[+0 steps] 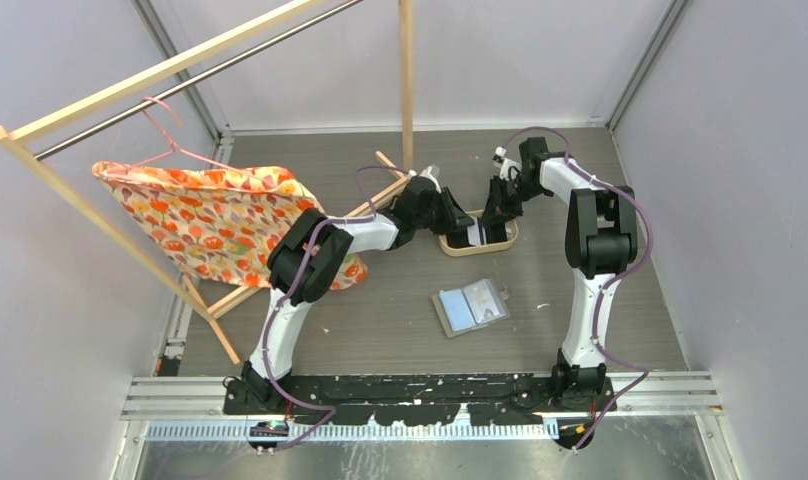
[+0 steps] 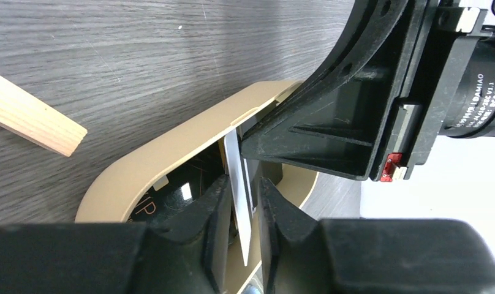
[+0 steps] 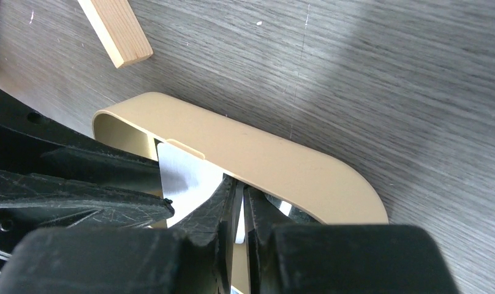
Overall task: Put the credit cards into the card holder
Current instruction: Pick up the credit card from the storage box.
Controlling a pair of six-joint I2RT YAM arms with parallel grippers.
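A white card (image 2: pixel 238 184) stands on its edge inside the oval tray (image 2: pixel 171 144), close to the tray's wall. The right hand (image 3: pixel 240 208) is nearly closed and pinches one end of this card between its fingertips. The left hand (image 2: pixel 244 190) reaches in from the other side, its fingers set narrow on either side of the same card. A thin dark gap shows beside one finger, so I cannot tell whether that hand is pressing on the card. A black card (image 2: pixel 171 199) lies flat on the tray floor under the left hand.

The card holder (image 1: pixel 470 307) lies open on the counter (image 1: pixel 380 320), well apart from the tray and nearer the arm bases.

Off to the left stands a wooden rack (image 1: pixel 180 65) with a patterned cloth (image 1: pixel 210 220) hanging from it.
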